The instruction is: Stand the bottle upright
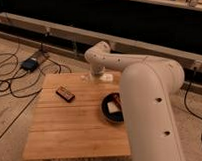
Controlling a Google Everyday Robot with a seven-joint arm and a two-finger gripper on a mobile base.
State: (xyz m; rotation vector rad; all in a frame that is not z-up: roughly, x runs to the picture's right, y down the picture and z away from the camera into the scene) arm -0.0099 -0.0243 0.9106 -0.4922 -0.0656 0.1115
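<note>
While gripper (94,74) hangs at table's (71,126) far edge, bottle (107,77) (partly hidden) lies flat.

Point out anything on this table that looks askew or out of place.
The bottle lies on its side at the table's far edge, beside the arm. The pincer is low there, mostly hidden. Nothing looks spilled.
</note>
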